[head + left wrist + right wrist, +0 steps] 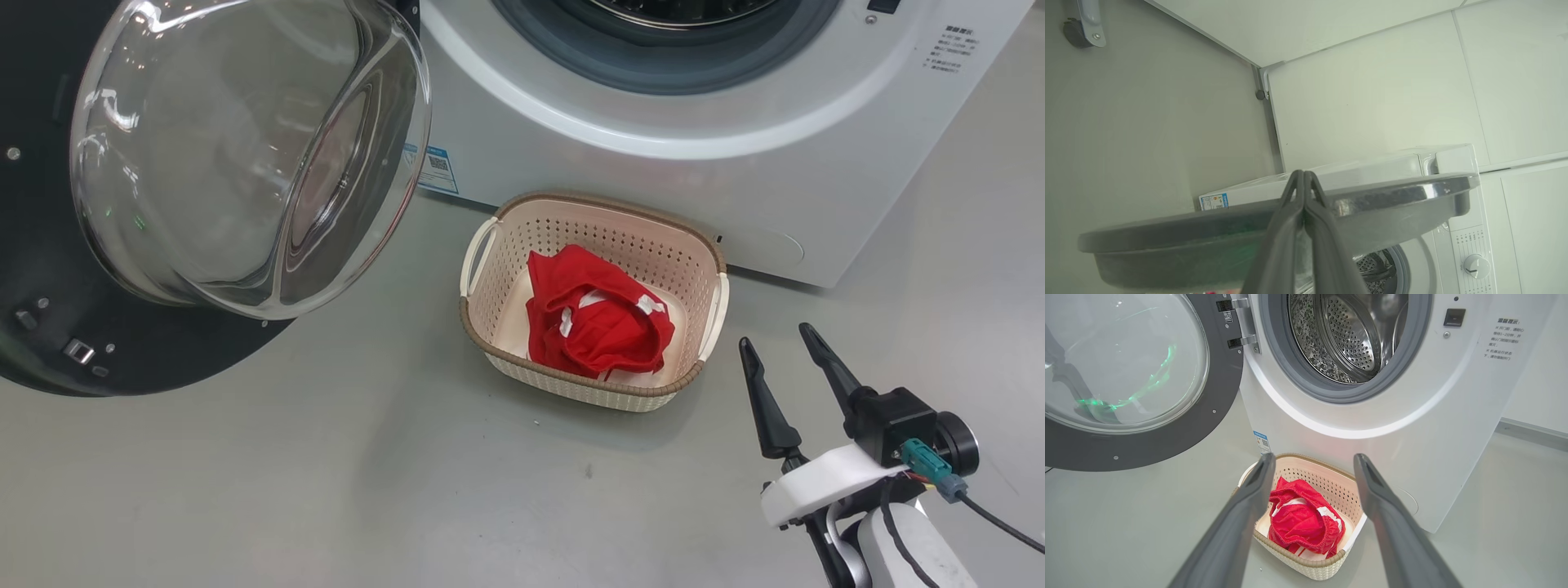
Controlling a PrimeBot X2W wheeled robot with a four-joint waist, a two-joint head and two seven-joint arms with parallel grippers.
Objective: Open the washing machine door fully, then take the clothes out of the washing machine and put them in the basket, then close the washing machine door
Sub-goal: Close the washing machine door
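The washing machine door stands swung open at the left, its glass bowl facing me inside the black rim. The white washing machine fills the top of the head view, and its steel drum shows no clothes. On the floor in front sits the basket with red-and-white clothes in it. My right gripper hangs open and empty, to the right of the basket. In the right wrist view the right gripper frames the basket and the clothes. My left gripper is shut and empty at the door's edge.
Grey floor spreads around the basket and to the right of the machine. A control knob sits on the machine's front panel. White wall panels rise behind the machine, and a small caster shows at the upper left of the left wrist view.
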